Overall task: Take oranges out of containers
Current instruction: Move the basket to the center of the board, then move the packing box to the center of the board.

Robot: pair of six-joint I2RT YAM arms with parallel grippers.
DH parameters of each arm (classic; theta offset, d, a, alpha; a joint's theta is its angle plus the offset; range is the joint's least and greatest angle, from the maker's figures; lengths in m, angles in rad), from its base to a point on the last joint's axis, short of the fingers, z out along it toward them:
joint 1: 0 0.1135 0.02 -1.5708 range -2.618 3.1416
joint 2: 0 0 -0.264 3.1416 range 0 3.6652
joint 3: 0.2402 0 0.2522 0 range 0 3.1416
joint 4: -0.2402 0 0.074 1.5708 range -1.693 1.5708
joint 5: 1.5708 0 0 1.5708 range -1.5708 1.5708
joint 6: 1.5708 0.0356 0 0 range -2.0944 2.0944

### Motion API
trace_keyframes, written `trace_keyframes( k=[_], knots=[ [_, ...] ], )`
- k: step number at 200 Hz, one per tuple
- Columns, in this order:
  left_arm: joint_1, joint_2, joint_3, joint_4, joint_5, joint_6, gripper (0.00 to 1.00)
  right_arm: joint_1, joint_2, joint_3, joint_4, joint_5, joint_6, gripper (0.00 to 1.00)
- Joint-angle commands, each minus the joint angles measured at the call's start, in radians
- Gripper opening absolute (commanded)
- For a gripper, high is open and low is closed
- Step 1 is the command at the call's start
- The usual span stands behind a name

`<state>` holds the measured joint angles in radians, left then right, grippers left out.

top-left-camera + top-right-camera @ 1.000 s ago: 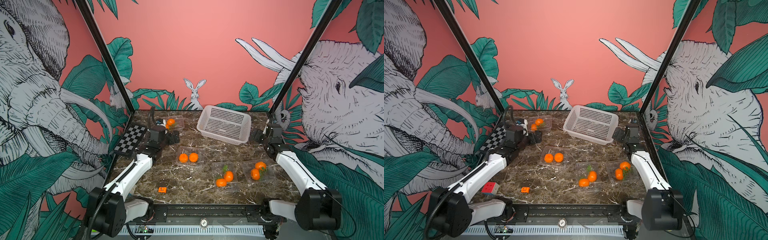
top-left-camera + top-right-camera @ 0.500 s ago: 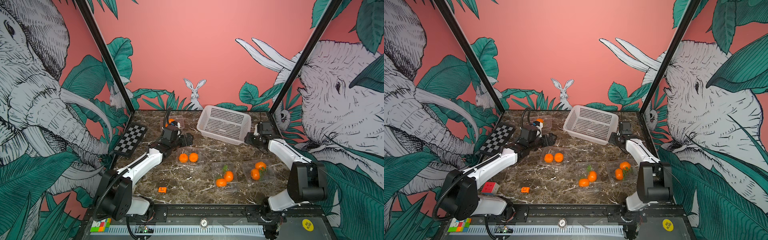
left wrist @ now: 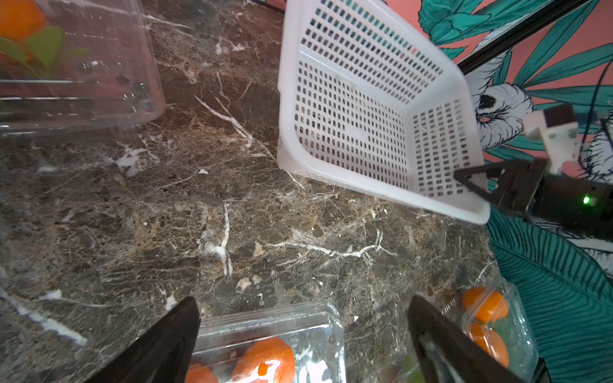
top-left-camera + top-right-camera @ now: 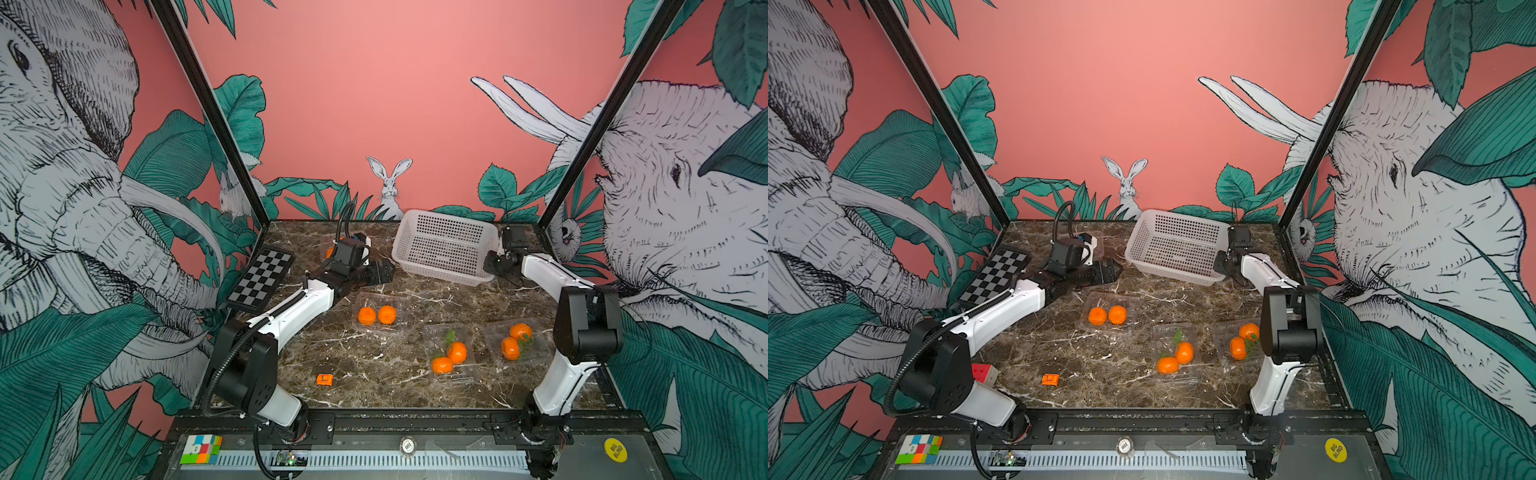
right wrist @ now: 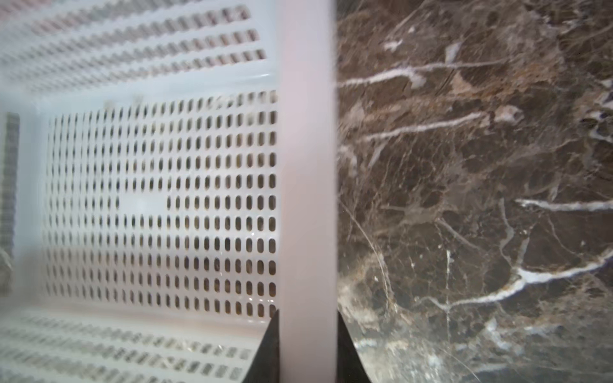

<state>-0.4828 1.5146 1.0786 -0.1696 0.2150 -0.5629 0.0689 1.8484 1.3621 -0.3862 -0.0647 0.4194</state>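
White rim: the right gripper [image 5: 306,320] pinches the edge of the basket [image 5: 306,165], one jaw inside the wall and one outside.
Left gripper [image 3: 303,300]: spread wide, holding nothing, hovering over the table [image 4: 374,365] just beyond the middle box [image 4: 400,301].
Oranges [image 4: 367,316]: all that show sit in boxes; none are in the basket or loose on the table.
Risk, basket: held by one corner only, so a pull may tilt or swing it. The smooth, narrow rim could also slip from the pinch.
Risk, sweep: a swinging basket could knock the left gripper or the middle box, both near it.
Risk, boxes: they look light, so one may slide or rise with its fruit if nothing steadies it. Whether the lids are shut I cannot tell.
Count, grippers: two.
Count, basket: one.
Count, boxes: four, the far box [image 3: 109,99] partly hidden behind the left arm in both top views.
Count, oranges: seven seen; two in each of three boxes, one in the far box, any second there hidden.
Count, cubes [image 4: 324,379]: two.
Count, checkerboard [image 4: 261,279]: one.
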Motion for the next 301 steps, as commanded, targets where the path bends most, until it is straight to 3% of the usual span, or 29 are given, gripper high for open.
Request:
trace_keyframes(
  k=[1,125,164,173,192,224,258,301],
  knots=[
    [0.000,-0.014,0.021,-0.045,0.009,0.026,0.99,0.005,0.058,0.109,-0.025,0.030,-0.095,0.10],
    [0.001,0.041,0.079,-0.095,0.006,0.069,0.99,0.004,0.318,0.441,-0.071,0.028,-0.188,0.07],
    [0.001,0.034,0.099,-0.122,0.018,0.072,0.99,0.003,0.295,0.475,-0.100,0.011,-0.176,0.35],
    [0.001,0.022,0.099,-0.127,0.017,0.072,0.99,0.003,0.273,0.480,-0.113,0.008,-0.165,0.41],
    [0.001,-0.003,0.108,-0.151,0.020,0.069,0.99,0.002,0.196,0.465,-0.132,0.008,-0.142,0.63],
    [-0.008,-0.055,0.116,-0.205,-0.001,0.056,0.99,-0.001,-0.010,0.330,-0.136,0.027,-0.094,0.98],
    [-0.051,-0.137,0.059,-0.183,-0.022,0.020,0.99,-0.002,-0.268,0.079,-0.141,0.019,-0.037,0.99],
    [-0.197,-0.124,0.049,-0.162,-0.020,-0.010,0.99,-0.036,-0.618,-0.314,-0.251,0.165,0.070,0.98]
  ],
)
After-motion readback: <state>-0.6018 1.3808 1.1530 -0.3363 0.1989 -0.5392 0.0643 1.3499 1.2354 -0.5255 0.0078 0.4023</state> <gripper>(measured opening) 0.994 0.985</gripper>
